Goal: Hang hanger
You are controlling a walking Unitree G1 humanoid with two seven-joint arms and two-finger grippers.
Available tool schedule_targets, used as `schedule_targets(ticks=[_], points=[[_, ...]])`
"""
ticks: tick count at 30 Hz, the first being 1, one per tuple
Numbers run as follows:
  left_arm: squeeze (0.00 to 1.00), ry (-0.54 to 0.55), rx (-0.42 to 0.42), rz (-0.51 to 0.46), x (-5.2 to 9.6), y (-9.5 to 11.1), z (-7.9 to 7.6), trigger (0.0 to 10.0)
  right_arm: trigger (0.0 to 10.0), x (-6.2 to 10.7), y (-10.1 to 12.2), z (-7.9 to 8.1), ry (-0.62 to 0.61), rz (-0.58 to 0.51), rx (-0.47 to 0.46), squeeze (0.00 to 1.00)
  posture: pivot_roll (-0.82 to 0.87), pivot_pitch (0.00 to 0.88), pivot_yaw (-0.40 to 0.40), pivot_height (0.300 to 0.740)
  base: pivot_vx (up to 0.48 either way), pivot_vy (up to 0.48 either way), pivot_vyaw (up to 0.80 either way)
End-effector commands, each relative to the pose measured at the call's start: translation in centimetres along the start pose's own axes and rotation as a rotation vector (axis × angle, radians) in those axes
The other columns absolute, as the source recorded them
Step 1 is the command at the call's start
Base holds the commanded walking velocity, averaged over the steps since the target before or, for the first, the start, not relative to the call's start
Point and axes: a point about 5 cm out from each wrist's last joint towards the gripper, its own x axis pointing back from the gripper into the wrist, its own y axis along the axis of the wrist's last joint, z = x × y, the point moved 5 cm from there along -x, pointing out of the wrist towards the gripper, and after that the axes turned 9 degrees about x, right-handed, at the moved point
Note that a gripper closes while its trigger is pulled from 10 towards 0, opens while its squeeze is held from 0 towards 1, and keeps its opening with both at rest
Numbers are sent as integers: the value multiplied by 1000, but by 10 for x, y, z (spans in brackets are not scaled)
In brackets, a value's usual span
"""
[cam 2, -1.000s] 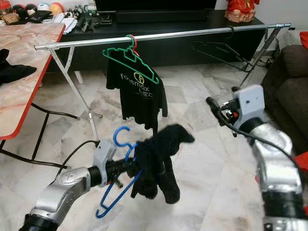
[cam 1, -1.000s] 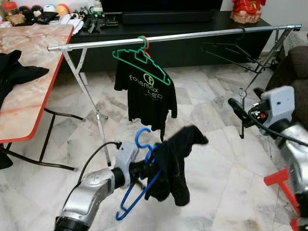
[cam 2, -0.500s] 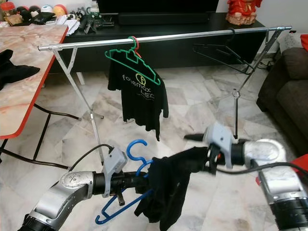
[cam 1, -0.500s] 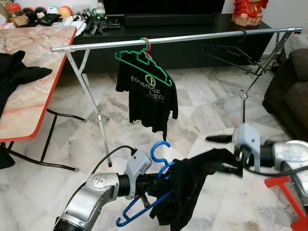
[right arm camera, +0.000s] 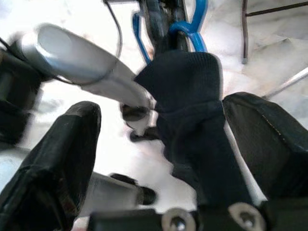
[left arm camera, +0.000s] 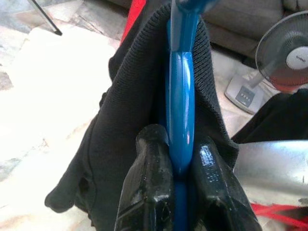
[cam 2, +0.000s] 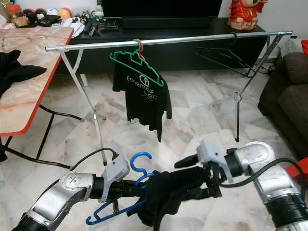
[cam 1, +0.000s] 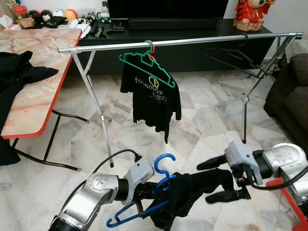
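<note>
Left hand (left arm camera: pixel 180 192) clamped on blue hanger (left arm camera: pixel 182 101), fan (left arm camera: pixel 284 62) behind.

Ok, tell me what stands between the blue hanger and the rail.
Nothing visible blocks the way. The blue hanger, clamped in the left hand with a black garment on it, sits low in front of the rail. The green hanger with its black shirt takes one spot; bare rail lies either side.

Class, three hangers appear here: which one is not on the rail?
The blue hanger, clamped in the left gripper; the green hanger and black hanger hang from the rail.
</note>
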Motion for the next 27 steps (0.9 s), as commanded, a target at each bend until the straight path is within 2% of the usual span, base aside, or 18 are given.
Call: schedule_targets(ticks=[1, 3, 9, 13, 15, 17, 27], points=[[0, -57, -64, -29, -2, 16, -9, 10000, 10000, -8, -8, -8, -43, 59, 45, 0, -31, 100, -32, 740, 0, 0, 0], [0, -82, -73, -20, -3, 16, -13, 10000, 10000, -15, -11, -19, -102, 68, 42, 0, -25, 103, -32, 740, 0, 0, 0], [0, -97, -93, -3, -4, 16, -15, 10000, 10000, -23, -17, -22, -104, 99, 57, 0, -23, 108, -33, 740, 0, 0, 0], [0, -100, -98, -6, -5, 19, -15, 10000, 10000, -26, -20, -10, -22, 87, 33, 0, -19, 112, -35, 740, 0, 0, 0], [0, -98, -102, -7, -6, 20, -15, 10000, 10000, -29, -27, 2, 61, 94, 15, 0, -17, 113, -36, 740, 0, 0, 0], [0, -99, -103, -7, -6, 20, -15, 10000, 10000, -30, -29, 3, 68, 100, 15, 0, -19, 114, -37, 740, 0, 0, 0], [0, -99, -103, -15, -9, 23, -15, 10000, 10000, -44, -43, -11, -40, 157, 33, 0, -10, 120, -39, 740, 0, 0, 0]])
